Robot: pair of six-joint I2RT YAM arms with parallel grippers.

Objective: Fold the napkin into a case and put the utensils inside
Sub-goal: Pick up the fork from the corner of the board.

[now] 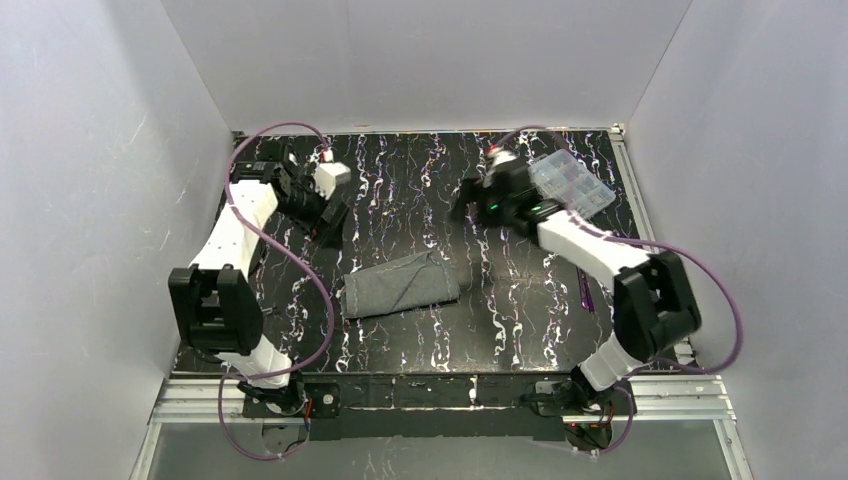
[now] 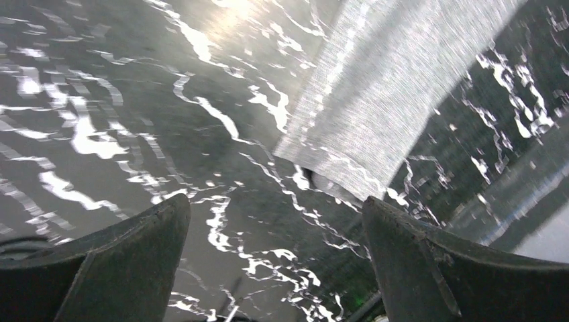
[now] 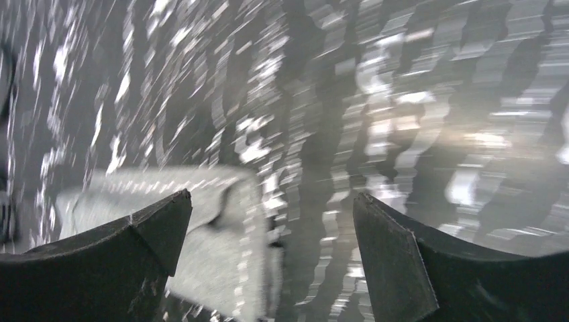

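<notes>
At the middle of the table [image 1: 420,180] the napkin [image 1: 400,285] lies folded into a narrow, slightly tilted band, so the case [image 2: 396,87] looks made (whether its mouth gapes enough to take anything I cannot tell). The utensils [image 1: 586,292], which I take a thin purple sliver near the table's right edge to be, lie well apart from the cloth, so putting them inside is what is left. The left gripper [image 1: 330,228] hangs beyond the cloth's far left and the right gripper [image 1: 470,205] beyond its far right, both with jaws spread wide and nothing between them. The tabletop is glossy black with white marbled veins. A clear compartment box [image 1: 570,183] sits toward its far right corner. A metal rail [image 1: 450,400] runs along the near edge, and plain white walls [image 1: 420,60] close in three sides
</notes>
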